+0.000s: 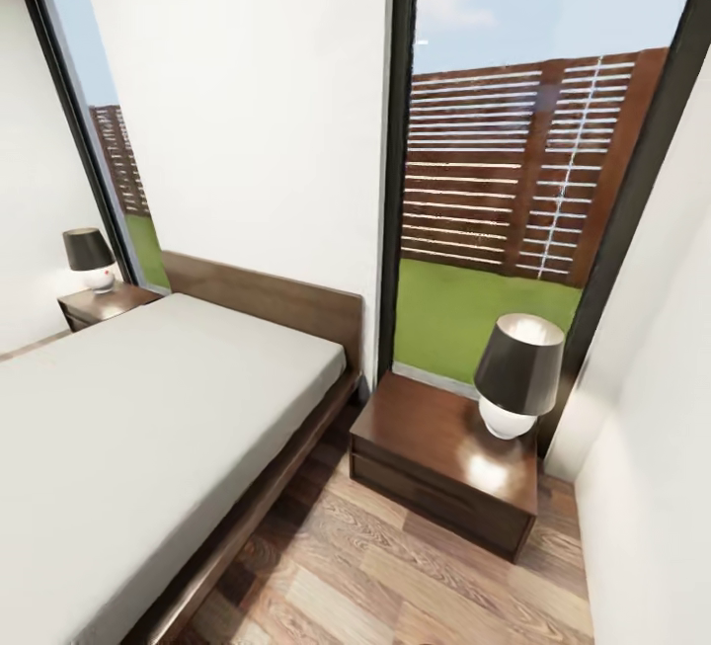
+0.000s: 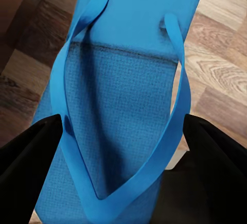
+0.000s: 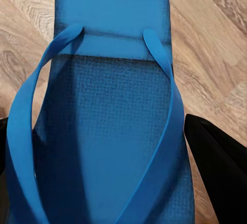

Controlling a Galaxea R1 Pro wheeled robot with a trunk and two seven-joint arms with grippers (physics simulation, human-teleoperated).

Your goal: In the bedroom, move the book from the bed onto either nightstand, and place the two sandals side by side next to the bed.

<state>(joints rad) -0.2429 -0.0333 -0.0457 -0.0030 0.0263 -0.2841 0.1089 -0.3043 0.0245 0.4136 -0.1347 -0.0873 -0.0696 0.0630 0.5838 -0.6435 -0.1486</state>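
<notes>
Seen from the head: grey-mattressed bed (image 1: 128, 428) at left, one dark nightstand (image 1: 444, 462) near right beside it bearing a black-shaded lamp (image 1: 515, 373), a second nightstand (image 1: 104, 304) far left with its own lamp (image 1: 89, 258). Left gripper (image 2: 121, 136) straddling a blue sandal (image 2: 123, 110), black fingers (image 2: 25, 162) flanking the straps over plank floor (image 2: 221, 64). Right gripper (image 3: 103, 147) likewise around the other sandal (image 3: 110, 116); grip uncertain on both. No lettering legible anywhere.
</notes>
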